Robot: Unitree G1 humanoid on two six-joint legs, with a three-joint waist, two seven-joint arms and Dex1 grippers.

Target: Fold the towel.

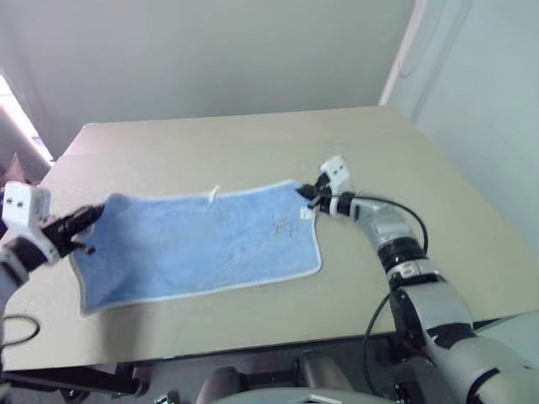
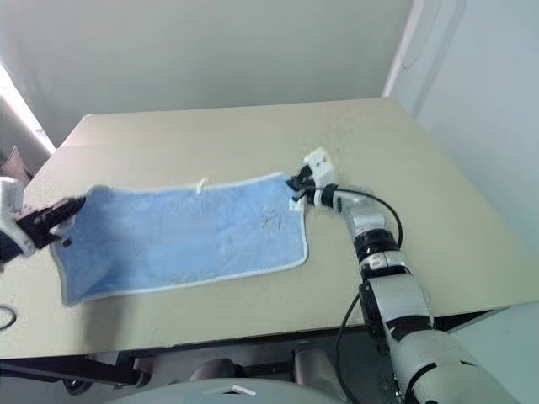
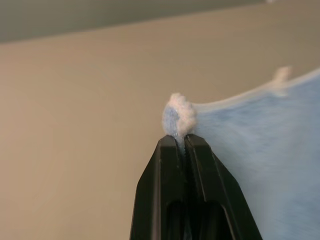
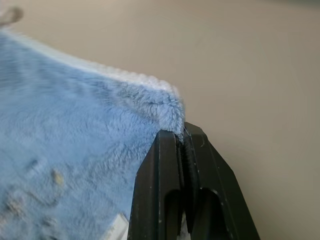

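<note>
A beige rectangular worktop (image 1: 253, 151) stands before pale walls. The light-blue terry towel with white edging (image 1: 202, 244) hangs stretched between both grippers, its lower edge seemingly resting on the worktop. The left gripper (image 1: 94, 213) pinches one far corner, the right gripper (image 1: 308, 195) the other; both arms reach forward, roughly level.

A: Can you read any writing, brand or number anywhere?

B: No, none can be read.

A: Not even on the towel (image 1: 202, 244)?

B: It has a small white tag (image 1: 214, 194) on its far edge, but no letters can be made out on it. There are a few dark specks near its right end, and those are not legible as text.
</note>
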